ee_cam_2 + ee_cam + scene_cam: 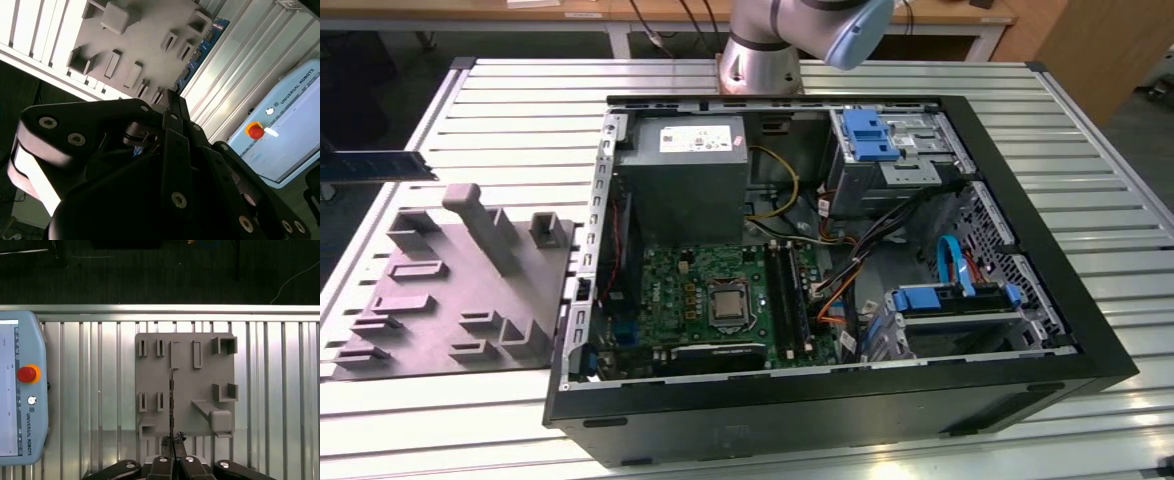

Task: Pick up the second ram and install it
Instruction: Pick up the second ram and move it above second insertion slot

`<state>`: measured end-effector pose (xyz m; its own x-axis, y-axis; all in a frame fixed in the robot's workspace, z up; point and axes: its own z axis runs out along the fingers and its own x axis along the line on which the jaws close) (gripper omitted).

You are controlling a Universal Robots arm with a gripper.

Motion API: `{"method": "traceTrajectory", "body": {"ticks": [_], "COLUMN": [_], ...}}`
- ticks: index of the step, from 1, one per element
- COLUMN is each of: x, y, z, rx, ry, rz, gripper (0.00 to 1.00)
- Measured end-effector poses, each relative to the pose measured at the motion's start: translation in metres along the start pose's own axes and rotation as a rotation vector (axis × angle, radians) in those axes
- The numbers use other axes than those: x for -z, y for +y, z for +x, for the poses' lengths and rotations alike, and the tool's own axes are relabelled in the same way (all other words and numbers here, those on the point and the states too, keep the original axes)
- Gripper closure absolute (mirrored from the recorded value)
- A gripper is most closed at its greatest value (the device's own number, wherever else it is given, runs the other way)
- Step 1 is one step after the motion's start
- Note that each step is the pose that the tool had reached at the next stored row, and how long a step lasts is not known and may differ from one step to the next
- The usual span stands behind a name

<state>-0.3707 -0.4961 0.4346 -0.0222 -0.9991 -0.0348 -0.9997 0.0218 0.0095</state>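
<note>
The second ram [376,165] is a long dark stick held level in the air at the exterior view's far left, above and beyond the grey holder plate [454,290]. In the first wrist view it shows edge-on as a thin dark line [171,397] over the holder plate [200,375]. In the second wrist view its blue-green face [200,50] sticks out past the fingers. My gripper [173,439] is shut on the stick near its middle, and its black fingers [172,107] pinch the board in the second wrist view.
An open black computer case [1067,330] lies on the slatted metal table [1107,200], holding a green motherboard [707,290] with long black slots [783,290], a grey power supply [683,170] and blue drive brackets. A light blue control pendant [22,390] lies beside the holder plate.
</note>
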Motion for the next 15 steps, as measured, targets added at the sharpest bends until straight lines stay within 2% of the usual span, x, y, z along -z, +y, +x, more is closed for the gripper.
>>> {"method": "traceTrajectory", "body": {"ticks": [8, 15], "x": [0.0002, 0.0005], "y": [-0.021, -0.0452], "z": [-0.0003, -0.0002], "rx": [0.0, 0.0], "ry": [0.0001, 0.0001], "rz": [-0.0011, -0.0032], "gripper": [0.89, 0.89]}}
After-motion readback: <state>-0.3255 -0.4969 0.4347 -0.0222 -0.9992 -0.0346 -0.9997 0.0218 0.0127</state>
